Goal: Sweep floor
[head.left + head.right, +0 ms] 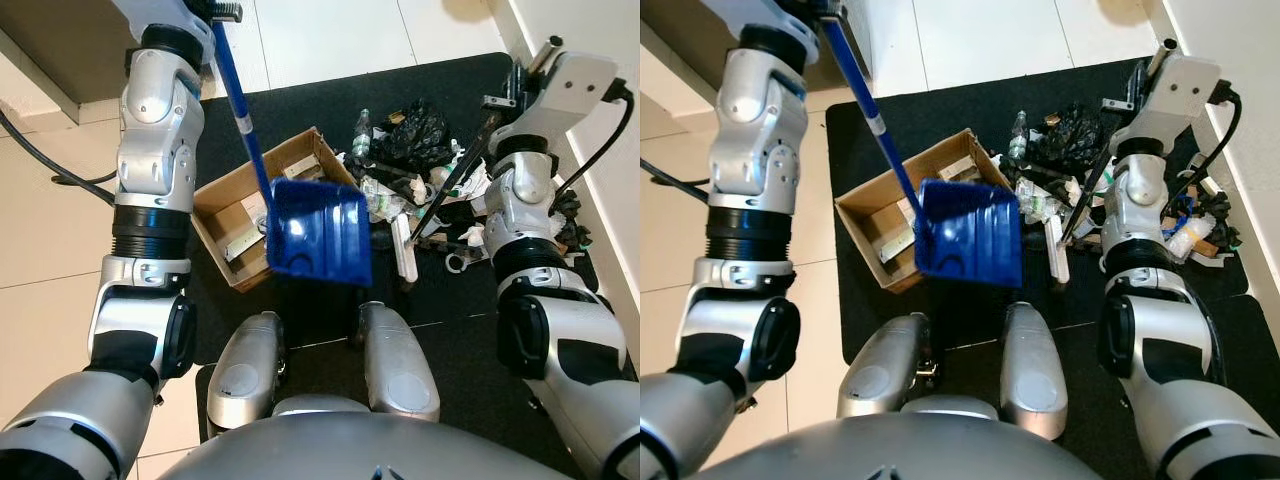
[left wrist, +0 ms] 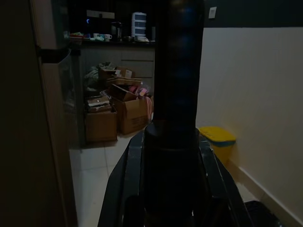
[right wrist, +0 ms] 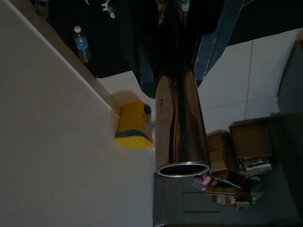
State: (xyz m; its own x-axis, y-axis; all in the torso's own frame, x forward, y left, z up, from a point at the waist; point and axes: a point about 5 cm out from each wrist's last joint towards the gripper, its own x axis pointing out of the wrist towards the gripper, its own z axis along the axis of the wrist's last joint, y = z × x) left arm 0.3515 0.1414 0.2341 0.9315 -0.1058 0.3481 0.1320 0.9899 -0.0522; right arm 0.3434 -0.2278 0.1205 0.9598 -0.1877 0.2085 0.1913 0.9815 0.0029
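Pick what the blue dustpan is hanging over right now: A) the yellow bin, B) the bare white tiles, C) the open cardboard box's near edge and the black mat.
C: the blue dustpan hangs over the cardboard box edge and the black mat.

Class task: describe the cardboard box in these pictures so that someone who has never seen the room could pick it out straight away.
Start at the black mat on the pale tiled floor. Near its edge on the robot's left, partly behind the blue dustpan held by the left gripper, sits the cardboard box. It is the one open brown container on the mat, apart from the loose litter pile.
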